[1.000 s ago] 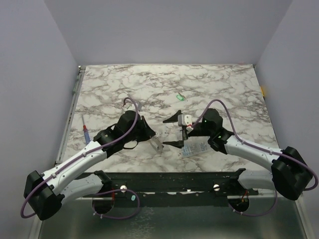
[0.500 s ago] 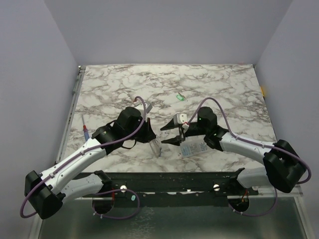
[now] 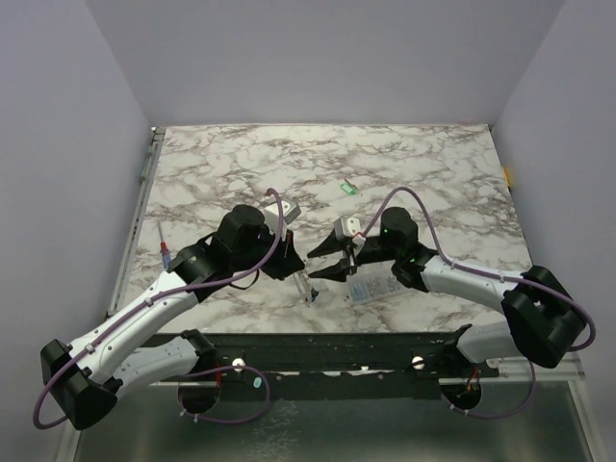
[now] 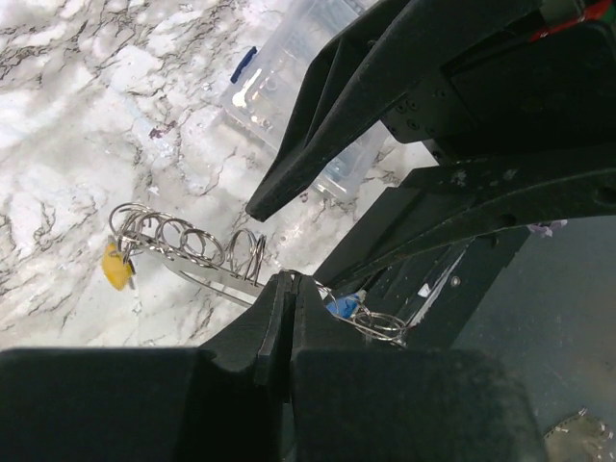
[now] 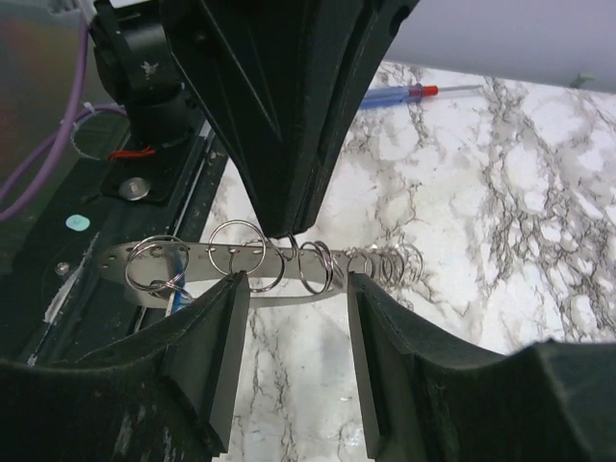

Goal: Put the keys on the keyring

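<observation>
Spanning the overhead view, the marble table [image 3: 433, 164] carries both arms, which meet near its front edge. The left gripper [image 4: 286, 285] has its fingers pressed together on the keyring [image 5: 241, 258], a flat silvery strip strung with wire rings. The right gripper [image 5: 295, 289] stands with its fingers apart on one side of that strip. From above, the keyring is only a pale sliver under the two grippers. The clear box [image 3: 373, 287] lies just beside them, partly covered by the right arm. The yellow key [image 4: 116, 268] hangs at the strip's end ring. The blue key [image 4: 342, 306] is mostly hidden behind rings and fingers. The green key [image 3: 348, 189] lies alone on the table, well apart.
</observation>
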You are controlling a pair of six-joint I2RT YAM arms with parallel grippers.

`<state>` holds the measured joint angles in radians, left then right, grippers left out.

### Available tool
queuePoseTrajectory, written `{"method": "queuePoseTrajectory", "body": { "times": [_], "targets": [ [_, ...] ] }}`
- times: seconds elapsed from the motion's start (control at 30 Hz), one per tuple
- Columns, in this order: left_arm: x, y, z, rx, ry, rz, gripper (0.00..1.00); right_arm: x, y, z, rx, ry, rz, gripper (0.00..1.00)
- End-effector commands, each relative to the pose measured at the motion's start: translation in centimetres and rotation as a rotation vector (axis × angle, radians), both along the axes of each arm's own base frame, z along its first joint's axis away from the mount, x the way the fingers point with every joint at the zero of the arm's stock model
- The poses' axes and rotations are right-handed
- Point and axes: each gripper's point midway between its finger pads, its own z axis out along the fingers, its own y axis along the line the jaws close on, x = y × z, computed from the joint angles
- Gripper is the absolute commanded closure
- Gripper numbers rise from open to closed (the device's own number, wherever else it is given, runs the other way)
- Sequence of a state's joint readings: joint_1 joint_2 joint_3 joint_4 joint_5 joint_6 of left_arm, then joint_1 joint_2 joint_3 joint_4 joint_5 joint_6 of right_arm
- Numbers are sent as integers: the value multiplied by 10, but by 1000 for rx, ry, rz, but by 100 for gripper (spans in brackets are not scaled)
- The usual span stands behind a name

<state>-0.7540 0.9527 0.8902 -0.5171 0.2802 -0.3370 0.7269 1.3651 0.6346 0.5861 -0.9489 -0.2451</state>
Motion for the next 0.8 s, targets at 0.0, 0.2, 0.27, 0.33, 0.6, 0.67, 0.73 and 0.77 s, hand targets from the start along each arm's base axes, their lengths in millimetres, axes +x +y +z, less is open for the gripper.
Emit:
{"method": "queuePoseTrajectory", "body": {
  "times": [0.0, 0.2, 0.27, 0.33, 0.6, 0.67, 0.73, 0.77],
  "targets": [
    [-3, -6, 18, -42, -68, -77, 100, -17, 1, 17, 68, -9, 75, 48],
    [0, -4, 16, -30, -89, -69, 100, -13, 0, 25, 85, 21, 35, 43],
    [4, -2, 14, -19, -91, -47, 100, 3, -1, 31, 82, 60, -82, 39],
    [8, 0, 13, -11, -97, -20, 100, 22, -6, 35, 63, 106, -222, 33],
    [34, 9, 12, 12, -108, 154, 100, 47, -36, 47, 80, 527, -617, 23],
    [40, 9, 12, 9, -110, 187, 100, 40, -36, 49, 102, 629, -616, 21],
    [45, 9, 12, 5, -113, 212, 100, 40, -34, 52, 124, 694, -620, 17],
    [47, 9, 13, 4, -114, 223, 100, 41, -32, 53, 122, 713, -629, 16]
  ]
}}
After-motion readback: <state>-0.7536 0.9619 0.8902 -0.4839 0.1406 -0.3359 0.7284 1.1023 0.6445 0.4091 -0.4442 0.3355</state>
